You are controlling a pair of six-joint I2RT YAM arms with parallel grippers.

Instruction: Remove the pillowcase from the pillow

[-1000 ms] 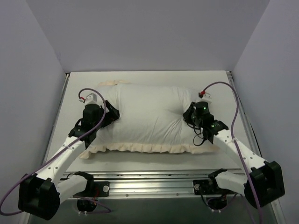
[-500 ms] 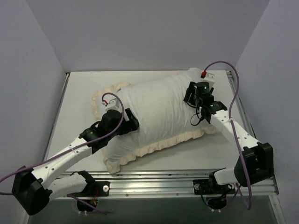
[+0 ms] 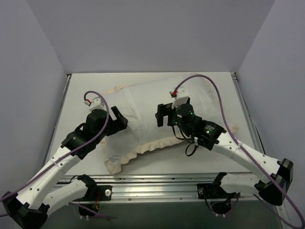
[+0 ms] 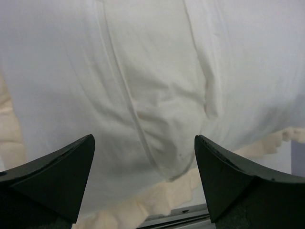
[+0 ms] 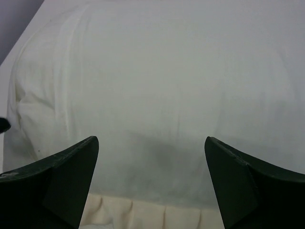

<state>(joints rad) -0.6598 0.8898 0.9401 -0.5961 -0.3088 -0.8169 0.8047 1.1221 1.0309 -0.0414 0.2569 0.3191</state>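
The pillowcase [image 3: 140,107] lies slanted across the table, pale cream-white face up, its cream frill [image 3: 157,143] along the near edge. It looks stuffed and plump; the pillow is hidden inside it. My left gripper [image 3: 119,120] hangs open over the left end of the pillowcase [image 4: 143,71], nothing between its fingers [image 4: 57,176]; in the left wrist view the gripper [image 4: 143,138] looks down on a seam, folds and the frill [image 4: 167,193]. My right gripper [image 3: 161,115] stands open above the middle of the pillowcase [image 5: 167,71], holding nothing; the right wrist view has the gripper [image 5: 151,139] above smooth fabric and the frill [image 5: 143,212].
The white table [image 3: 81,93] is boxed in by pale walls on three sides. A metal rail [image 3: 152,183] with both arm bases runs along the near edge. Purple cables loop above each wrist.
My right gripper has opened, let go of the pillowcase's right end and swung left over its middle. The pillowcase has turned from straight to slanted. The left arm shifted slightly, still open.
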